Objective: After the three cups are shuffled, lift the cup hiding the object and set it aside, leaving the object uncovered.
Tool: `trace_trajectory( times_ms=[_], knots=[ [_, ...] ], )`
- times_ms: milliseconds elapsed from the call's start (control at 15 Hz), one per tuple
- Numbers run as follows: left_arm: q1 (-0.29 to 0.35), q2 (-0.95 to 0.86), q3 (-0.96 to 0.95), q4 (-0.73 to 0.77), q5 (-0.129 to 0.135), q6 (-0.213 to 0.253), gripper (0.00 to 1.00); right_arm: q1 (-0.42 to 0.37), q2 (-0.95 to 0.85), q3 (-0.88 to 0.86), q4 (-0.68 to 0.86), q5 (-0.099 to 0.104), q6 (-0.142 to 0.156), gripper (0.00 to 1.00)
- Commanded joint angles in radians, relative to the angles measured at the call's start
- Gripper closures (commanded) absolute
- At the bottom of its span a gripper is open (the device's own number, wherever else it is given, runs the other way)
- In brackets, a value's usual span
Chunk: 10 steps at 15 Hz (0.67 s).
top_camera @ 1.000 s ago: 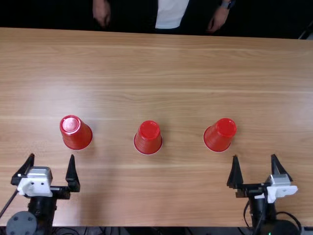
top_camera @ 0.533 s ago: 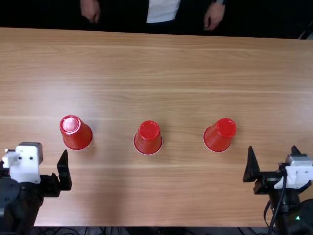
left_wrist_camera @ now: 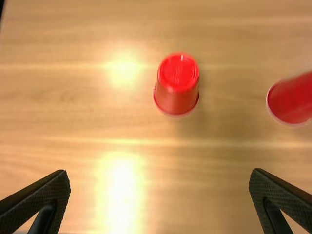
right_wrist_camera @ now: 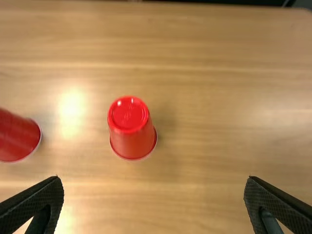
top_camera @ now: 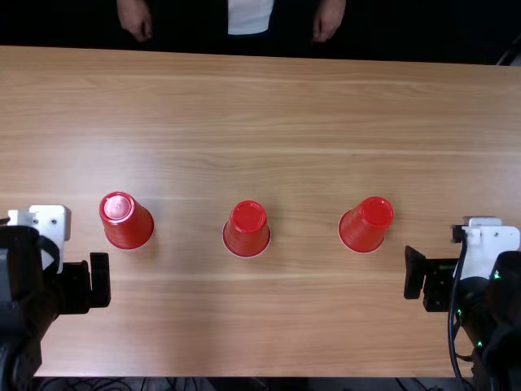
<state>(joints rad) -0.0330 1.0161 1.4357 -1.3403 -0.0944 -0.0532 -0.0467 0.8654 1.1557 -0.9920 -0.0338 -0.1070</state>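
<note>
Left fingers (left_wrist_camera: 41,197), right fingers (right_wrist_camera: 34,202) spread wide — three cups (top_camera: 247,228) ahead, untouched.

Black arms (top_camera: 32,293) carry white wrist blocks (top_camera: 47,220), and the left pincer (left_wrist_camera: 157,172) and right pincer (right_wrist_camera: 152,178) have flat dimpled fingers (left_wrist_camera: 46,192).

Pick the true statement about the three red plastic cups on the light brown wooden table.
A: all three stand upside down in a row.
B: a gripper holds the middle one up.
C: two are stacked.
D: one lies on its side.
A: the left red plastic cup, the middle cup and the right cup each stand bottom-up, side by side, none held.
</note>
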Motion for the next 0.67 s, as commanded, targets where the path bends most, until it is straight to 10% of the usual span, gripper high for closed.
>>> trace_trajectory(
  times_ms=[0,600],
  knots=[
    [-0.001,0.044,0.061,-0.040,-0.007,-0.002,0.00,-0.002,0.021,0.055,-0.021,-0.005,-0.003,0.00],
    [-0.004,0.184,0.075,-0.154,-0.007,0.000,0.00,0.099,0.225,0.162,-0.287,-0.020,-0.002,0.00]
  ],
)
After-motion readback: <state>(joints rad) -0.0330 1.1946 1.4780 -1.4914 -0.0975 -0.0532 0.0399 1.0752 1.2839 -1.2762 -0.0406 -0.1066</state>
